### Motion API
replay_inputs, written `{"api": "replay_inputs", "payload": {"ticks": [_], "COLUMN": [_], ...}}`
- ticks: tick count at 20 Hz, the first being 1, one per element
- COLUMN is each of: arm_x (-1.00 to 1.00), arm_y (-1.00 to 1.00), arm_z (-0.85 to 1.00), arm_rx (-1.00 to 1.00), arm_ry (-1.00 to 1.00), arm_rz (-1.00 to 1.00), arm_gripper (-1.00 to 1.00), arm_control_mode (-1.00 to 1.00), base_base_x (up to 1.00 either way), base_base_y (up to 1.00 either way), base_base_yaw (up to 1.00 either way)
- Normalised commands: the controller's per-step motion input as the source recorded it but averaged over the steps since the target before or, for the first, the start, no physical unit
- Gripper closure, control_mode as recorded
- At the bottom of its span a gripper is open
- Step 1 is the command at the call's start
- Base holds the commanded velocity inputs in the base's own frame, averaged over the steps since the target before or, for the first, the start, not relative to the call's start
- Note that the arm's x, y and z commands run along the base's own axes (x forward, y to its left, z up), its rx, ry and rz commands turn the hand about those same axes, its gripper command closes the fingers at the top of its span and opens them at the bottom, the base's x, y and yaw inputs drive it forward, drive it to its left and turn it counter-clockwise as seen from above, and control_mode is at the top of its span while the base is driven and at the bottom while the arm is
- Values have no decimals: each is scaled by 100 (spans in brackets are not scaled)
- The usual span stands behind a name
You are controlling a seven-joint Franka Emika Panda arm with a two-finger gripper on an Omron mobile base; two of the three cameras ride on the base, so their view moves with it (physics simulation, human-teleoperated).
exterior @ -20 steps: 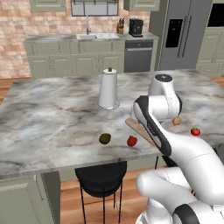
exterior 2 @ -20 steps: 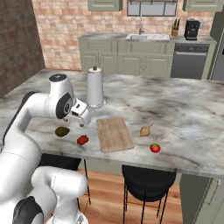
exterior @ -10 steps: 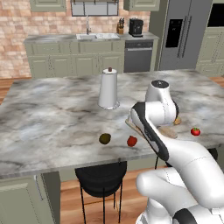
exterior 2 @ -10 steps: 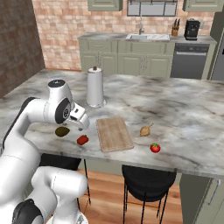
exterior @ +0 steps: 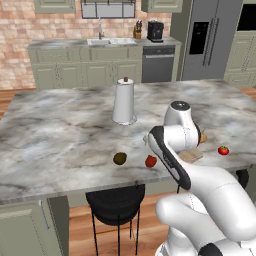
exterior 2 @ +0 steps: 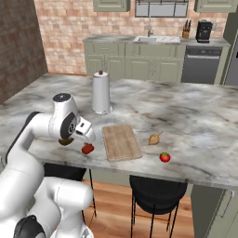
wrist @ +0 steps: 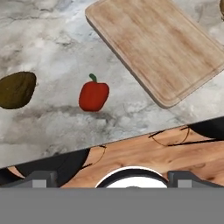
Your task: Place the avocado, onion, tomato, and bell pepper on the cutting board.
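My claw (exterior 2: 87, 135) hangs wide open and empty over the near edge of the bench (exterior 2: 195, 121), above the pepper (wrist: 93, 96), so I judge I am at the first pick, with none of the four yet on the board (exterior 2: 121, 141). The board lies bare; the pepper sits just left of it, the avocado (wrist: 16, 89) further left, the onion (exterior 2: 155, 137) just right of the board and the tomato (exterior 2: 165, 157) nearer the bench edge beyond that. Next I should drop straight down, straddle the pepper and close on it
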Motion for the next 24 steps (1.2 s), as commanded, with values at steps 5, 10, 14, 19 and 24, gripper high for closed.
{"api": "replay_inputs", "payload": {"ticks": [5, 10, 14, 19, 24], "arm_x": [5, 16, 13, 16, 18], "arm_y": [0, 2, 7, 7, 2], "arm_z": [-24, -19, -15, -12, -5], "arm_rx": [0, 0, 0, 0, 0], "arm_ry": [0, 0, 0, 0, 0], "arm_rz": [0, 0, 0, 0, 0], "arm_gripper": [-100, -100, -100, -100, -100], "arm_control_mode": [-100, -100, -100, -100, -100], "base_base_x": [0, 0, 0, 0, 0], "base_base_y": [0, 0, 0, 0, 0], "base_base_yaw": [0, 0, 0, 0, 0]}}
